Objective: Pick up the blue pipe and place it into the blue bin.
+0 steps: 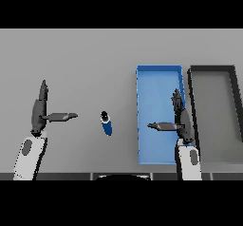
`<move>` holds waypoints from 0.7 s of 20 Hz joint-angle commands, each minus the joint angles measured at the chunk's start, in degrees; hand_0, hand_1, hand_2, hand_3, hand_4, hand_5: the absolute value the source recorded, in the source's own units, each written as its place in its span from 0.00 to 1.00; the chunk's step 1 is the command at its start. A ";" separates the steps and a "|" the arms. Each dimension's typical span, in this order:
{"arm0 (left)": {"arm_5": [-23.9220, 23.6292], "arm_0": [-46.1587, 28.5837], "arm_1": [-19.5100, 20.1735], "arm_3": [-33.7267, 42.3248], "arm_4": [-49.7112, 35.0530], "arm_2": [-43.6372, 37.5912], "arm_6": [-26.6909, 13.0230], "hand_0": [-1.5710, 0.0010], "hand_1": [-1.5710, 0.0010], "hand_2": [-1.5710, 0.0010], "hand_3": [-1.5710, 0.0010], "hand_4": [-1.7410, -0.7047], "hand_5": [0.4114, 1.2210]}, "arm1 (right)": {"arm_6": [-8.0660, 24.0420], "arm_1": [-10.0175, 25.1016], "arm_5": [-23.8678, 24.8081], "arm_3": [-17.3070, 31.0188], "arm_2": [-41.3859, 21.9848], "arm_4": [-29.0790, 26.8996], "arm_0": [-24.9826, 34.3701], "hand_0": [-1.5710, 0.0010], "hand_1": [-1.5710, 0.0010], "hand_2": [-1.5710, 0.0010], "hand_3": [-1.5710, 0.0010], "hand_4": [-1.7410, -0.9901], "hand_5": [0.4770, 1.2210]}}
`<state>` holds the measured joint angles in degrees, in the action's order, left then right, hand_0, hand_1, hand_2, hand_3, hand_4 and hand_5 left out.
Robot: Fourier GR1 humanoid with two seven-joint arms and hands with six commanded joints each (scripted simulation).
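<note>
Here both hands [39, 111] [180, 118] flat, fingers straight.

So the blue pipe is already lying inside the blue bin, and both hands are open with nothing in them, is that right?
Not quite. The head view shows the blue pipe on the grey table, left of the blue bin, not inside it. The rest holds: the left hand and the right hand are both open and hold nothing.

Plain grey table [85, 54] fills the view, evenly lit, no hard shadows. Dark-rimmed grey tray [236, 101] sits at far right, partly cut by the edge.
</note>
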<state>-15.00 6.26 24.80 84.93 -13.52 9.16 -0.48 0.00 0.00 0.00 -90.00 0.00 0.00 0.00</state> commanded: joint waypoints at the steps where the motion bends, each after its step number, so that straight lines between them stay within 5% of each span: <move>1: -0.05 -0.01 -0.05 0.05 0.02 0.01 0.26 1.00 1.00 1.00 1.00 0.75 0.23 | -0.01 0.04 0.02 -0.01 0.04 -0.05 -0.01 1.00 1.00 1.00 1.00 0.71 0.16; 6: 0.13 -1.13 -0.09 0.34 0.17 0.18 1.51 1.00 1.00 1.00 1.00 0.75 0.23 | -0.31 0.62 -0.37 -0.31 0.43 -0.53 -0.54 1.00 1.00 1.00 1.00 0.71 0.16; 9: 14.56 -0.97 8.61 -0.10 0.57 3.81 6.40 1.00 1.00 1.00 1.00 0.74 0.23 | -5.39 8.27 -2.63 -4.24 -4.64 9.27 -2.71 1.00 1.00 1.00 1.00 0.72 0.15; 14: 19.63 -0.95 11.37 0.81 0.05 4.92 7.97 1.00 1.00 1.00 1.00 0.75 0.22 | -3.50 9.02 -3.08 -5.93 -6.96 12.29 -3.84 1.00 1.00 1.00 1.00 0.74 0.15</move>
<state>4.67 5.31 36.17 85.75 -13.47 14.09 7.62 -3.44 8.98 -3.11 -95.92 -6.98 12.30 -3.84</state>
